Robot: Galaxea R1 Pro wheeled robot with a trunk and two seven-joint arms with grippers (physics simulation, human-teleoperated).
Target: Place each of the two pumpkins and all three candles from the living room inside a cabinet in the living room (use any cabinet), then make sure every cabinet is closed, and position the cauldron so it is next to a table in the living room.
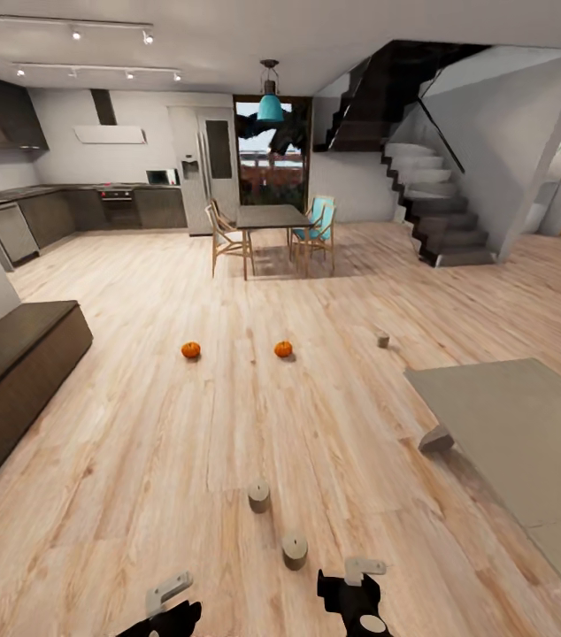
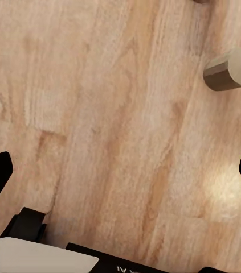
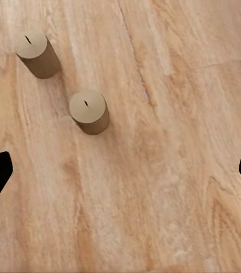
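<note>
Two candles (image 1: 259,496) stand on the floor (image 1: 183,442) just beyond both grippers (image 1: 352,588), whose jaws gape wide, holding nothing.

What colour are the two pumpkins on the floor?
Orange pumpkins, seen best in the head view.

A light wood-plank floor (image 1: 227,416) runs back to a dark dining table (image 1: 270,217) with wooden and blue chairs. Left of the table stand grey kitchen units (image 1: 77,211) and a fridge (image 1: 208,168); right of it, a dark staircase (image 1: 422,190); above it, a teal lamp (image 1: 270,104)
</note>
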